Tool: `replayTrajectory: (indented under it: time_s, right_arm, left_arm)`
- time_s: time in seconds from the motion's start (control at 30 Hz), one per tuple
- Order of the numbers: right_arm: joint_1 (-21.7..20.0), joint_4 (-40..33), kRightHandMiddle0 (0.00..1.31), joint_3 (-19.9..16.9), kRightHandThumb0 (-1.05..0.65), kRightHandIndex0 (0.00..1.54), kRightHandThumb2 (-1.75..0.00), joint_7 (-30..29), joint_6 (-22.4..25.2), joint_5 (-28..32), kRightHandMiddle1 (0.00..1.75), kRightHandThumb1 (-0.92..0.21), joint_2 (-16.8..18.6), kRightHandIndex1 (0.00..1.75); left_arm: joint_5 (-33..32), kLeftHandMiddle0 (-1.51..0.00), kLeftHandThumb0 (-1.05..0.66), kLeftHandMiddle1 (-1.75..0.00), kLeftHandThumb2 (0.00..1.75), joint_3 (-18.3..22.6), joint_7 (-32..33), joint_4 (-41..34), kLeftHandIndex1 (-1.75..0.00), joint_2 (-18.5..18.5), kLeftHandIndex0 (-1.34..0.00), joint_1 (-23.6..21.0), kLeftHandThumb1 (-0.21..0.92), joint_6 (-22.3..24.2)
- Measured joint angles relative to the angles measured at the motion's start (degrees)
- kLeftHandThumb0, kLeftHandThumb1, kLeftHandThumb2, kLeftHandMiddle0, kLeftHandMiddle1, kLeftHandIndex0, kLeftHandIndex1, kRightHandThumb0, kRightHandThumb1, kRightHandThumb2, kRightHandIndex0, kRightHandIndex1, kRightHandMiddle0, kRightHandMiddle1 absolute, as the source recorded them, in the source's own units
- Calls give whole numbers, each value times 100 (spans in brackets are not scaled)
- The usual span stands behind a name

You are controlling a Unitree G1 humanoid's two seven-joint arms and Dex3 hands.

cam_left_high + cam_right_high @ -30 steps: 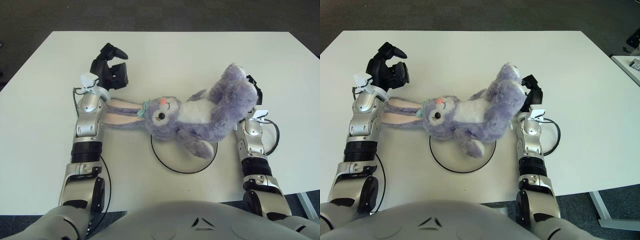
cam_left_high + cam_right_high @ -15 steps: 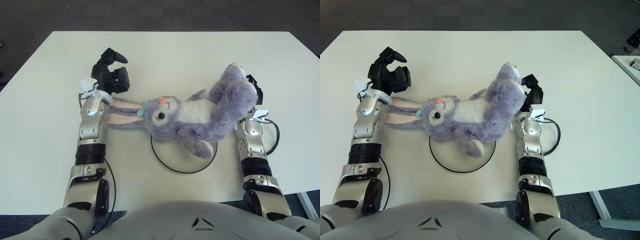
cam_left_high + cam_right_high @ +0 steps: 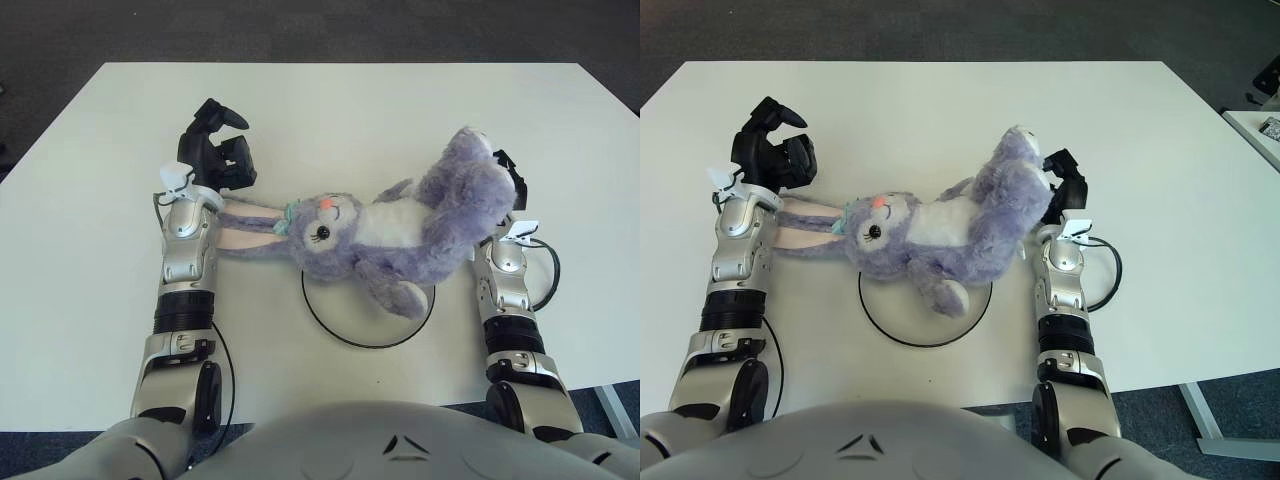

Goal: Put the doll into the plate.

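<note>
Left eye view.
- Table (image 3: 340, 110): white, carries everything listed.
- Plate (image 3: 345, 335): white disc with a dark rim, near-centre. Its far half is covered by the doll; the near half is bare.
- Doll (image 3: 385, 235): purple plush rabbit lying on its back across the plate's far rim, head left, legs raised to the right. Head and one arm overlap the plate; ears trail left onto the table. Judged only partly in place, since most of the body lies beyond the rim.
- Right hand (image 3: 507, 185): at the doll's raised legs on the right, mostly hidden behind the plush. It appears pressed against the legs, probably to prop or steer that end; whether its fingers are closed on them cannot be told.
- Left hand (image 3: 217, 150): far-left, just beyond the ear tips, fingers curled loosely and holding nothing. Its forearm lies left of the ears, likely positioned to take the head end.

Right eye view.
- Same arrangement. Doll (image 3: 940, 235) spans from the left hand (image 3: 772, 150) to the right hand (image 3: 1065, 180); plate (image 3: 905, 330) shows its bare near half.
- Right hand again screened by the legs; grip not discernible.
- Left hand clear of the ears, empty, fingers bent inward.
</note>
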Motion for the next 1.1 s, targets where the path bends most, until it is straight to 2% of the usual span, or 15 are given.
replayTrajectory:
  time_s: [0.13,0.43,0.63,1.1]
  right_arm:
    - [4,-1,62,-4,-49,129,-132,0,-1,0,175,-31,-3,175]
    - [41,-60,62,-5,-49,129,-132,54,1,2,175,-32,-20,175]
    - [90,-102,62,-15,-49,129,-132,56,90,2,175,-32,-50,175]
    - [165,-201,61,-16,-48,126,-130,52,267,1,175,-33,-75,175]
  left_arm:
    - [116,-128,-50,-175,141,19,144,124,-175,-14,-67,12,24,-193]
    - [377,-131,-51,-175,145,32,498,448,-175,-87,-70,27,20,-941]
    - [394,-131,-51,-175,145,-41,720,526,-175,-468,-69,211,21,-1500]
    - [212,-130,-50,-175,143,-112,699,565,-175,-635,-68,236,22,-1416]
